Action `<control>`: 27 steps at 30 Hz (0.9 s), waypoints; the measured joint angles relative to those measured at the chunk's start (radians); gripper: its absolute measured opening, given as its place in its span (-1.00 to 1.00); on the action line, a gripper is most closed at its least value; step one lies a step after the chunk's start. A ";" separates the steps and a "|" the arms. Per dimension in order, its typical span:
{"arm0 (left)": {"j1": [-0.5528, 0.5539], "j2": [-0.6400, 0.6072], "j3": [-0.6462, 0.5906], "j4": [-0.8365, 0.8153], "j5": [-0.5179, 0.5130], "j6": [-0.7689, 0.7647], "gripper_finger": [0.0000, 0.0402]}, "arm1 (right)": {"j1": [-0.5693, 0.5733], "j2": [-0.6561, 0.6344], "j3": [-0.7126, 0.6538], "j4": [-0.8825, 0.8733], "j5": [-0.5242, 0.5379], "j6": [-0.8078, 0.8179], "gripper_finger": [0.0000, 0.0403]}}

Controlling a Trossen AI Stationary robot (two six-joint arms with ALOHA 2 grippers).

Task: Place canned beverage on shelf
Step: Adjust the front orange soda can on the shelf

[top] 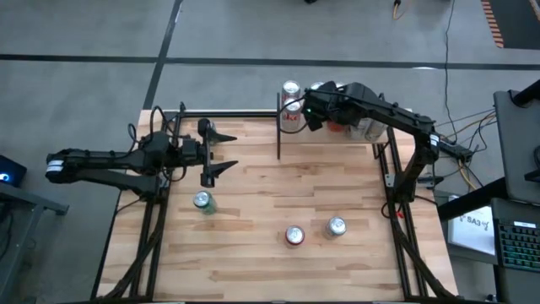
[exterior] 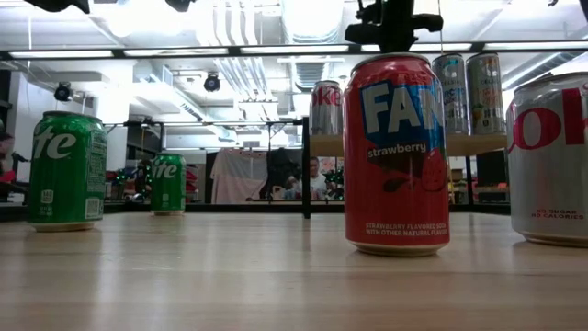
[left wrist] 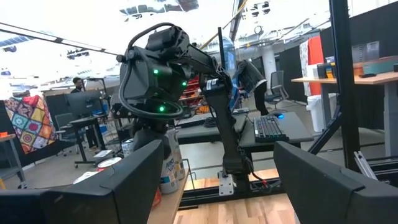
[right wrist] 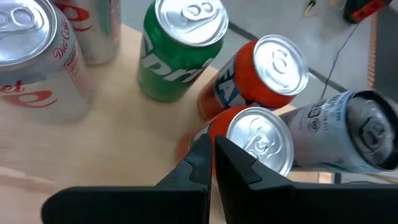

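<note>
The shelf (right wrist: 93, 149) is a light wood board at the table's far right and carries several cans: a Diet Coke (right wrist: 28, 68), a green Sprite (right wrist: 180, 53), an orange Fanta (right wrist: 264, 71), a red-orange can (right wrist: 258, 140) and a white can (right wrist: 348, 130) that stands upright. My right gripper (right wrist: 211, 155) is shut and points down over the shelf, its tips beside the red-orange can. My left gripper (top: 221, 152) hangs open over the table's left part, holding nothing. On the table stand two green cans (top: 202, 201), a red Fanta can (top: 294, 236) and a silver can (top: 336, 226). My right gripper comes slanting down from above. Its shut fingertips (right wrist: 202, 146) stand at the side wall of the red-orange can (right wrist: 217, 124), which stands upright on the shelf. Whether they touch the can I cannot tell.
Black posts (top: 278, 127) edge the shelf, and a black rail (top: 228, 114) runs along the table's far edge. The tabletop (top: 253, 270) is bare between the four loose cans and its near edge. People and desks show in the room beyond.
</note>
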 joint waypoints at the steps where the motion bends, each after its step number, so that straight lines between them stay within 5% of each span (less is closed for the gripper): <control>1: 0.000 0.000 0.000 0.000 0.000 0.000 0.45 | 0.001 0.000 0.000 0.000 0.011 -0.001 -0.96; 27: 0.000 0.000 -0.002 -0.022 0.000 -0.048 0.45 | -0.009 -0.001 -0.020 0.000 0.038 -0.105 -0.96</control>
